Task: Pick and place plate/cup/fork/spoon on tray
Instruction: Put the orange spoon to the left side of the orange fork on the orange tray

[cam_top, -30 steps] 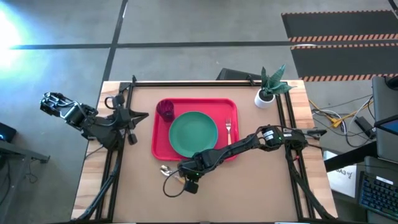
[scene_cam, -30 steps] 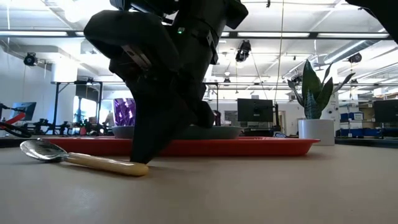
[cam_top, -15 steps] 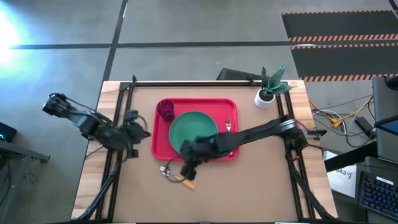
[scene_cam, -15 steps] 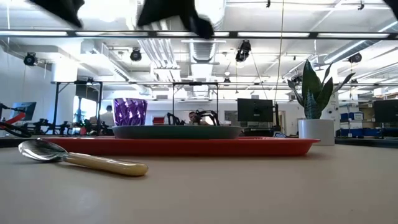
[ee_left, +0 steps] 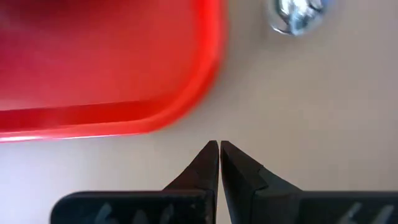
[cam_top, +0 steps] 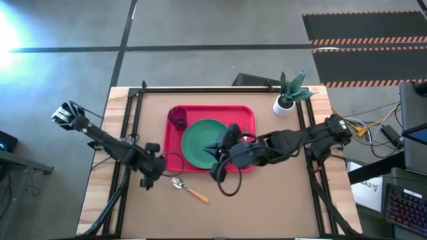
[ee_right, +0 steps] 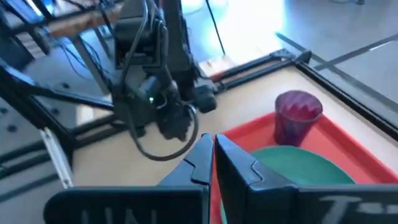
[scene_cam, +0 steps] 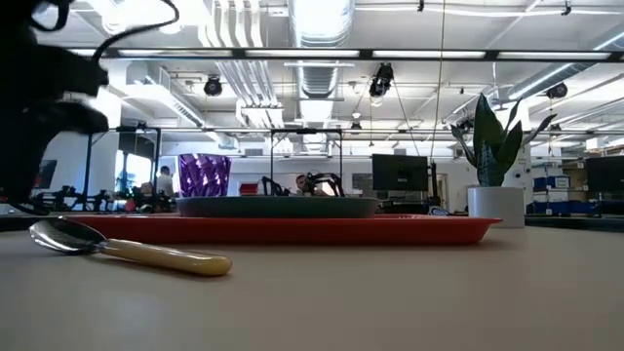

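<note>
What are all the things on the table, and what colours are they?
tray: one, red, middle of the table
plate: one, teal-green, on the tray
cup: one, dark purple, on the tray's far left corner
fork: one, silver, on the tray right of the plate, partly hidden by the right arm
spoon: one, silver bowl with light handle, on the table in front of the tray
plant pot: one, white with green leaves, far right of the table
left end effector: shut, near the tray's front left corner
right end effector: shut, above the plate
</note>
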Robot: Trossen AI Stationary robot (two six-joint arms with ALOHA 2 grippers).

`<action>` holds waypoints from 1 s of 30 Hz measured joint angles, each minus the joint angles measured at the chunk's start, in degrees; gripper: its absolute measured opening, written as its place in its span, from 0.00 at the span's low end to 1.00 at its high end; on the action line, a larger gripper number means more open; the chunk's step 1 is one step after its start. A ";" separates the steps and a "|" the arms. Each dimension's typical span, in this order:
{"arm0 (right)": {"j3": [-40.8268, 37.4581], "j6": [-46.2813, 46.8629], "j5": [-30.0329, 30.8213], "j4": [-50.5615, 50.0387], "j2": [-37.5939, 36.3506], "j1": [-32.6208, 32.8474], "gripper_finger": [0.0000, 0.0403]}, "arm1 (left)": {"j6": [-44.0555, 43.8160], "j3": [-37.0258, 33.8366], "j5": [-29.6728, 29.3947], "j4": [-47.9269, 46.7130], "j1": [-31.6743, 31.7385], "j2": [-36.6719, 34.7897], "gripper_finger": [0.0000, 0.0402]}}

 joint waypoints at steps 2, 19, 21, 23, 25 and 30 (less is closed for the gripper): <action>-0.15 -0.95 -0.04 -0.45 0.07 0.00 0.02 | -0.65 -1.90 3.38 4.15 -0.34 1.86 0.00; 0.02 -5.54 -0.69 -4.05 -0.70 -0.09 0.02 | -10.73 -2.62 2.16 22.45 -1.89 13.81 0.00; 0.02 -5.38 -1.87 -5.33 -0.73 -0.09 0.02 | -11.77 -2.07 0.43 24.52 -1.64 14.70 0.00; 0.02 -5.09 -2.55 -6.05 -0.80 -0.09 0.02 | -11.83 -1.77 -0.51 28.86 -1.00 15.93 0.00; 0.02 -5.10 -3.69 -6.76 -0.87 -0.07 0.02 | -12.00 -1.75 -0.73 33.47 -0.51 17.42 0.00; 0.02 -5.53 -5.12 -7.63 -0.87 -0.07 0.02 | -13.13 1.28 -0.94 36.87 -0.08 22.40 0.00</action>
